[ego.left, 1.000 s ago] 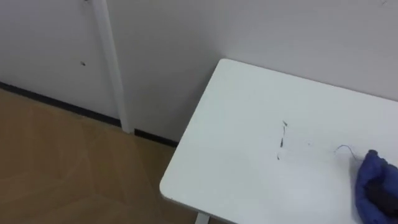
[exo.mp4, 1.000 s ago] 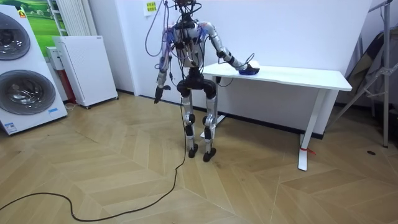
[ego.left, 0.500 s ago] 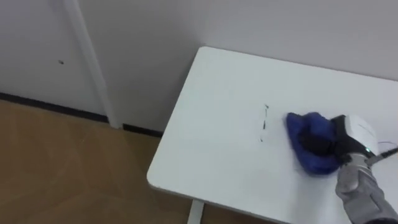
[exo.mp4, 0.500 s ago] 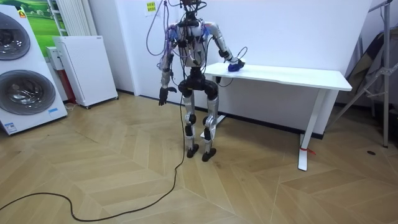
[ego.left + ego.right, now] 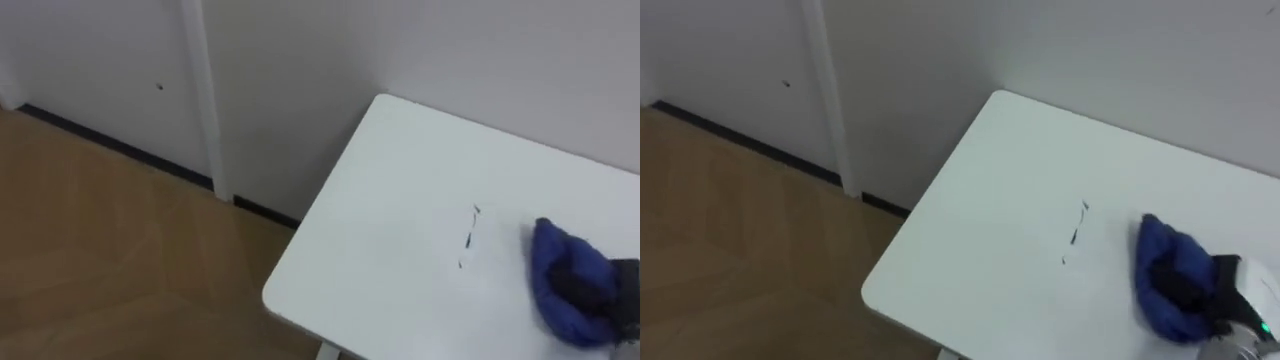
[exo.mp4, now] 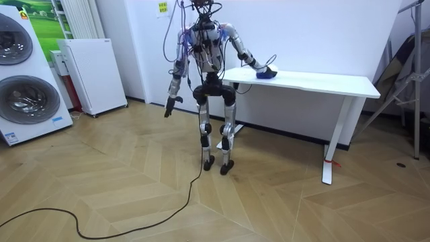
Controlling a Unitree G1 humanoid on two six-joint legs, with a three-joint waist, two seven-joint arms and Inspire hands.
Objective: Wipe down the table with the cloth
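Standing at the end of a white table (image 5: 980,230), the humanoid rests its right hand (image 5: 1232,296) on a bunched blue cloth (image 5: 1160,260) that lies on the tabletop; whether the hand grips the cloth or merely presses it flat cannot be told, the folds rising round it. A short line of dark marks (image 5: 1077,235) sits just beside the cloth on the robot's left, its long axis running away from the robot; the cloth lies between hand and marks, so a leftward sweep looks the likely next stroke. The left hand (image 6: 169,107) hangs by the robot's side, well apart from the table, too small to read.
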